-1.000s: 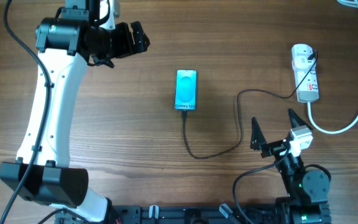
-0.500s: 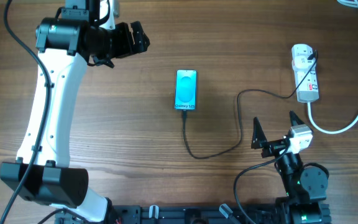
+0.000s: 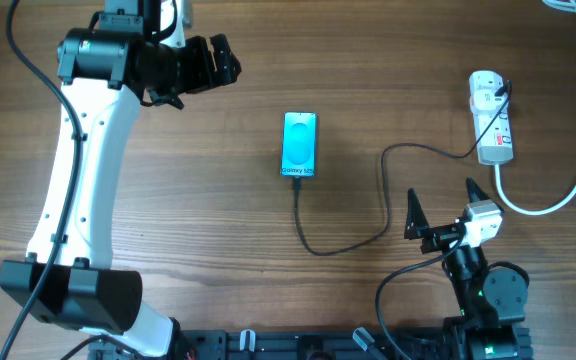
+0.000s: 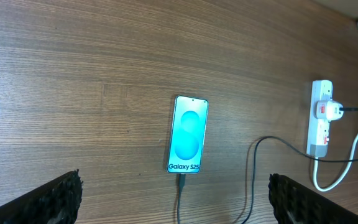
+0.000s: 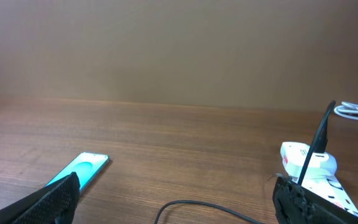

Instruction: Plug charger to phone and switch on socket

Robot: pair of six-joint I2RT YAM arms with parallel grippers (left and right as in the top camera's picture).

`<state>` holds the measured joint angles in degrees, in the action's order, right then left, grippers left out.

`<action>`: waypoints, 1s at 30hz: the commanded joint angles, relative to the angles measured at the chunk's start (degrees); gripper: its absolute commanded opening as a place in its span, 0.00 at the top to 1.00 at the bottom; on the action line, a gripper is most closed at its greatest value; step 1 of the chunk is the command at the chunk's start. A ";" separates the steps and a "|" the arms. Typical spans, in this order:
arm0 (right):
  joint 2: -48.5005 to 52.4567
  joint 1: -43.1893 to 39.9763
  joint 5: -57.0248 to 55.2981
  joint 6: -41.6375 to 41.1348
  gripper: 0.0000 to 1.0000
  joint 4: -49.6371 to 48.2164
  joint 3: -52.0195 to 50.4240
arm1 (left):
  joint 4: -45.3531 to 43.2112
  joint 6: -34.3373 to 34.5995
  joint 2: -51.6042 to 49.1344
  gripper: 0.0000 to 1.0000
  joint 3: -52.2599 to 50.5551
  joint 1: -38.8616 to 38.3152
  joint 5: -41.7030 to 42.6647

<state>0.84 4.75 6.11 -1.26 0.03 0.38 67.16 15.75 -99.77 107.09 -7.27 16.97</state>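
Observation:
The phone (image 3: 300,144) lies flat mid-table, cyan screen up, its "Galaxy S25" end toward the front. It also shows in the left wrist view (image 4: 188,134) and the right wrist view (image 5: 81,169). The charger cable (image 3: 340,245) is plugged into the phone's near end and loops right to a plug in the socket (image 3: 491,130), a white power strip with a red switch, also in the left wrist view (image 4: 321,124). My left gripper (image 3: 218,62) is open and empty, far left of the phone. My right gripper (image 3: 440,208) is open and empty at the front right, near the cable loop.
A thick white cord (image 3: 558,200) runs from the socket's near end and curves up along the right table edge. The left arm's white links (image 3: 78,180) span the left side. The right arm's base (image 3: 488,300) sits at the front right edge.
The right gripper shifted very slightly; nothing else moved.

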 commanded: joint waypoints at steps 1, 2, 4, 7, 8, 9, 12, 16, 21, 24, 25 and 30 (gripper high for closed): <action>-0.63 0.26 -0.79 -0.42 0.00 -0.20 -0.11 | -0.02 0.07 -0.35 0.00 -0.15 0.31 -0.15; -0.63 0.26 -0.79 -0.42 0.00 -0.20 -0.11 | -0.02 0.07 -0.35 0.00 -0.15 0.31 -0.15; -0.63 0.26 -0.79 -0.42 0.00 -0.20 -0.11 | -0.02 0.07 -0.35 0.00 -0.15 0.31 -0.15; -0.63 0.26 -0.79 -0.42 0.00 -0.20 -0.11 | -0.02 0.07 -0.35 0.00 -0.15 0.31 -0.15; -0.63 0.26 -0.79 -0.42 0.00 -0.20 -0.11 | -0.02 0.07 -0.35 0.00 -0.15 0.31 -0.15; -0.63 0.26 -0.79 -0.39 0.00 -0.20 -0.11 | -0.02 0.07 -0.35 0.00 -0.15 0.31 -0.15; -0.63 0.26 -0.79 -0.44 0.00 -0.20 -0.11 | -0.02 0.07 -0.35 0.00 -0.15 0.31 -0.15; -0.63 0.26 -0.79 -0.42 0.00 -0.20 -0.09 | -0.02 0.07 -0.35 0.00 -0.15 0.31 -0.15; -0.63 0.26 -0.79 -0.39 0.00 -0.20 -0.09 | -0.02 -0.35 -0.17 0.00 -0.15 0.31 -1.22; -0.63 0.26 -0.79 -0.39 0.01 -0.20 -0.09 | 1.09 -0.35 0.68 0.00 -0.15 0.26 -1.42; -0.63 0.26 -0.79 -0.42 0.00 -0.20 -0.09 | 3.72 -0.57 1.57 0.00 -0.17 0.26 -3.87; -0.63 0.26 -0.79 -0.42 0.00 -0.20 -0.09 | 5.01 -0.59 7.72 0.00 -5.60 -0.50 -9.64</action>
<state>0.82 4.75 6.11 -1.26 0.03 0.38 72.90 15.70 -98.06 105.67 -7.27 12.14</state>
